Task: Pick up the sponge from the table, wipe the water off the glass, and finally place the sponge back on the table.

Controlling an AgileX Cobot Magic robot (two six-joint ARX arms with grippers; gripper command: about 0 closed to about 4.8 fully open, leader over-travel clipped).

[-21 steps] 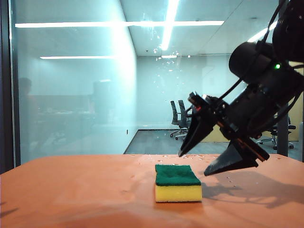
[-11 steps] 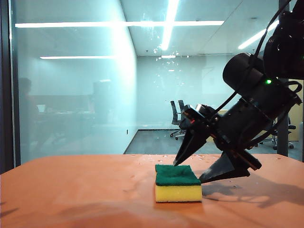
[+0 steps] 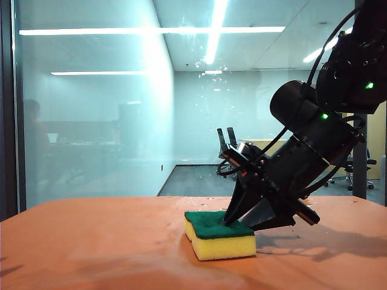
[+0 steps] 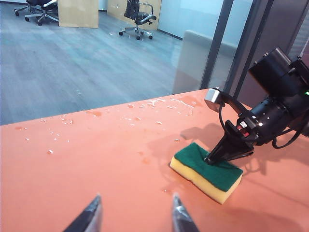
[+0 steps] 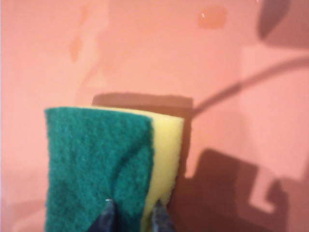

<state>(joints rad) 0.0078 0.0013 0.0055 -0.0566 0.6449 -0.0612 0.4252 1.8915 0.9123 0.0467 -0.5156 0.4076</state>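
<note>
I find the sponge (image 3: pixel 219 235) on the table (image 3: pixel 91 248) — soft, light foam, right gripper (image 3: pixel 242 219) closing on its right edge; better its yellow sides. Left gripper (image 4: pixel 136 212) hangs spread, empty.

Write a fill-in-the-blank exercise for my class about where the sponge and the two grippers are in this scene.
1. The sponge lies on the orange-red ____.
2. Its upper layer is dark ____.
3. The ____ gripper has its fingers down at the sponge.
4. The left gripper hovers over the table with its fingers ____.

Missing words: table; green; right; open
</note>
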